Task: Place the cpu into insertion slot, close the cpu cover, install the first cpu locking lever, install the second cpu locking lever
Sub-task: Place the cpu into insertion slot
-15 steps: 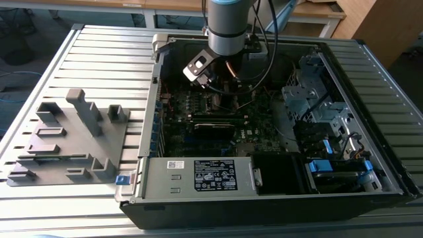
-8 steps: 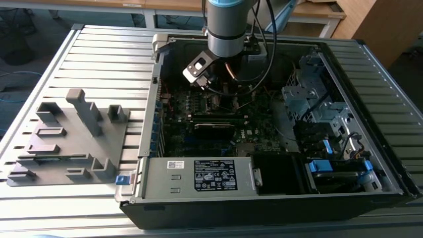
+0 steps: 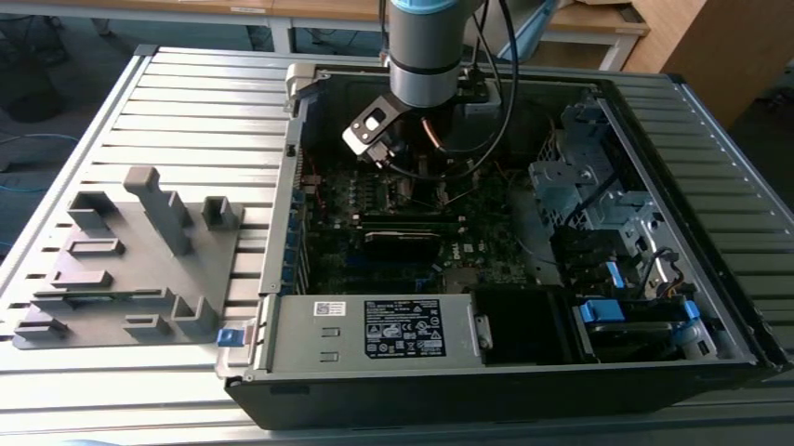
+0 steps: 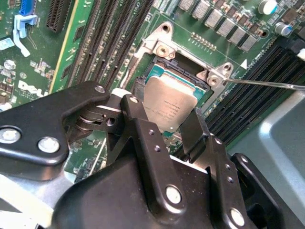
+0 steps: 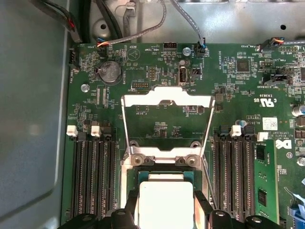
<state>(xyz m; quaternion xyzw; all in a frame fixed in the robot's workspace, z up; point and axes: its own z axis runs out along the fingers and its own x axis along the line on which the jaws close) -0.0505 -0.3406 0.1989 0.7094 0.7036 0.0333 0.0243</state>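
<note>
The cpu [image 5: 164,202] sat clenched in my end effector [image 5: 165,206], one black finger [image 5: 202,213] against each of two opposite edges, directly over the insertion slot [image 5: 159,161]. I could not tell whether it was fully seated.

The first wrist view looked straight down. The cpu cover [image 5: 143,98] was swung open beyond the slot, and the green circuit board [image 5: 238,95] showed through its square cut-out. A thin locking lever [image 5: 208,183] ran along one side of the slot, and banks of long black memory slots [image 5: 93,176] flanked it on both sides. A coin battery [image 5: 108,71] lay near the board's corner.

The second wrist view came in at a slant past my own linkage. There the cpu [image 4: 169,102] showed its dull silver top with a strip of green edge. The slot's silver rim [image 4: 164,50] and dark interior lay just beyond it, and my end effector [image 4: 164,119] closed around it. A lever [image 4: 267,84] stuck out as a bare rod, clear of the rim.

The exterior view gave the wider setting. My arm [image 3: 429,46] reached down into an open computer case [image 3: 496,381] lying on the slatted bench [image 3: 186,111]. A grey fixture [image 3: 137,260] rested near the bench's edge at the exterior view's left, well apart from the board.
</note>
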